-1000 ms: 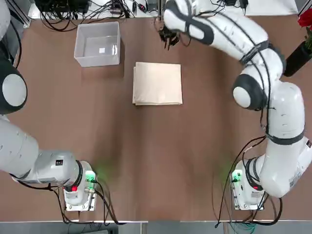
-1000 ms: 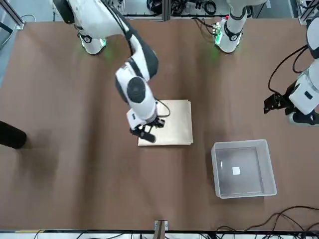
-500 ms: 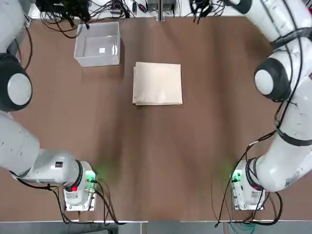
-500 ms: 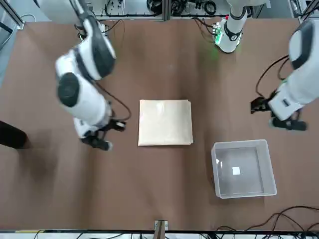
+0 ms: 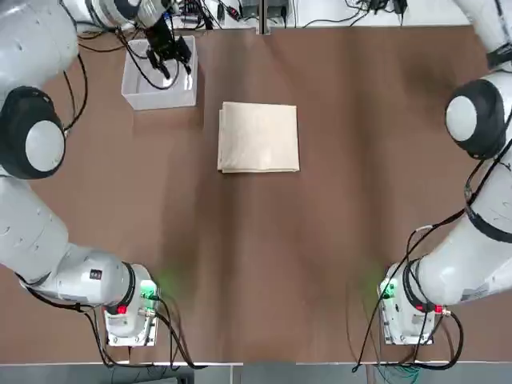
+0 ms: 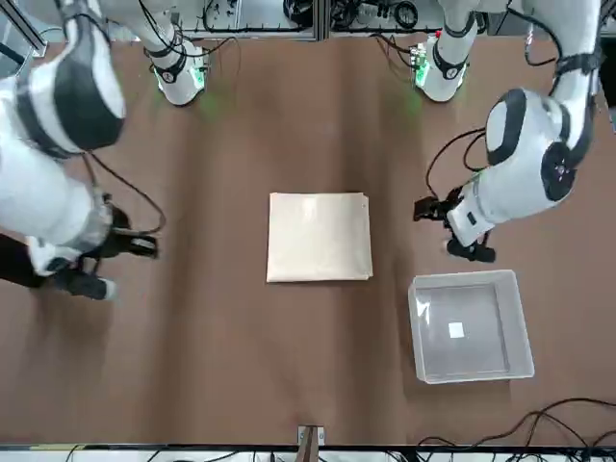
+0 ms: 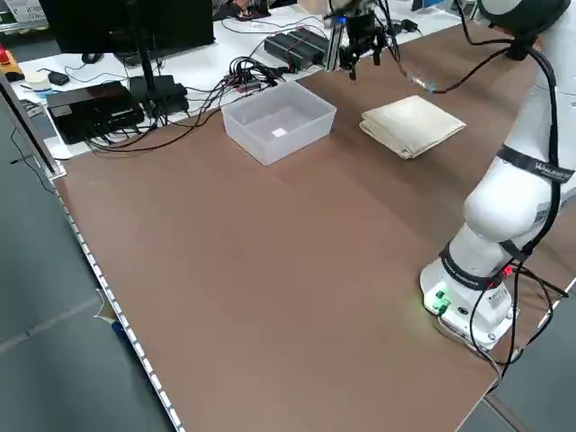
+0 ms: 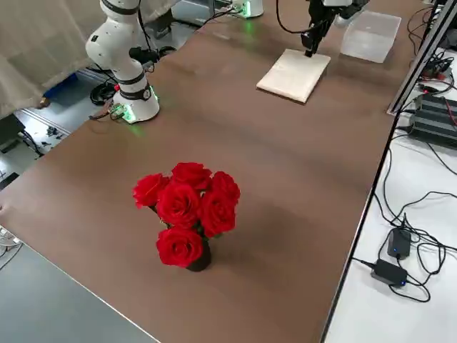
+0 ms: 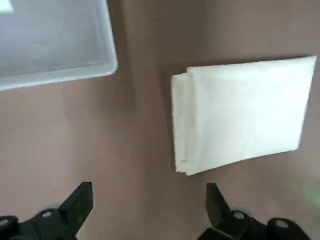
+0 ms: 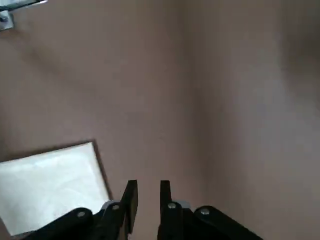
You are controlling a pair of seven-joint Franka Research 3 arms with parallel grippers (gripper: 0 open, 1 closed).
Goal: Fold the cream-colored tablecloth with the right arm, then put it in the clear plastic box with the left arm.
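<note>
Item 1: one cream-coloured cloth, plain, flat and folded into layers, lying on the brown tabletop beside the box and apart from it. The fold appears complete: the sides are fairly straight, with a narrow step of under-layers showing along one edge.

Item 2: one small clear plastic box, squarish, low-walled, round-cornered. Contents: no cloth; a small white square patch shows at its base.

Item 3: left gripper, black, two-fingered, fingers wide apart with nothing between them; raised above the table near the box and cloth.

Item 4: right gripper, black, two-fingered, fingers a little apart, holding nothing; raised off to the robot's right of the cloth.

Item 5: one dark pot bearing red roses, at the robot's right.

Status: folding seemingly done; grasping, carrying and boxing the cloth remain, the left arm's share.
</note>
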